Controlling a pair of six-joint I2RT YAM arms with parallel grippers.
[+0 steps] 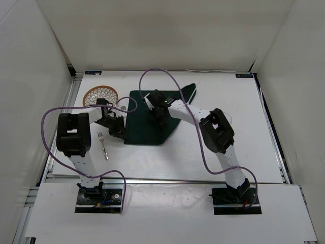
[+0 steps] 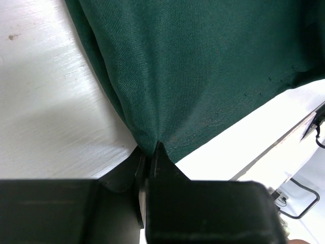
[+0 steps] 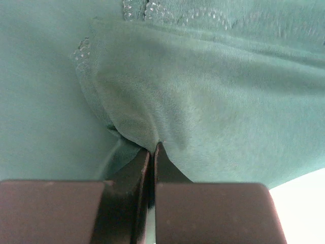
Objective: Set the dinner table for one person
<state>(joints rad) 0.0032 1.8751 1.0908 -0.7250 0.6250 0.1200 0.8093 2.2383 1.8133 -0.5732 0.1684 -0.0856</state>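
A dark green cloth mat (image 1: pixel 147 122) lies partly folded on the white dinner table (image 1: pixel 244 132). My left gripper (image 1: pixel 118 131) is shut on the mat's near-left corner; in the left wrist view the jaws (image 2: pixel 151 152) pinch the green cloth (image 2: pixel 193 76). My right gripper (image 1: pixel 161 116) is shut on a fold of the mat near its middle; in the right wrist view the cloth (image 3: pixel 167 101) bunches at the jaws (image 3: pixel 154 148). A silver fork (image 1: pixel 103 145) lies left of the mat. A patterned plate (image 1: pixel 99 95) sits at the far left.
White walls close the table on three sides. A purple cable (image 1: pixel 167 81) loops over the mat's far part. A clear glass (image 1: pixel 227 118) shows faintly behind my right arm. A metal rail (image 1: pixel 274 137) runs along the table's right edge.
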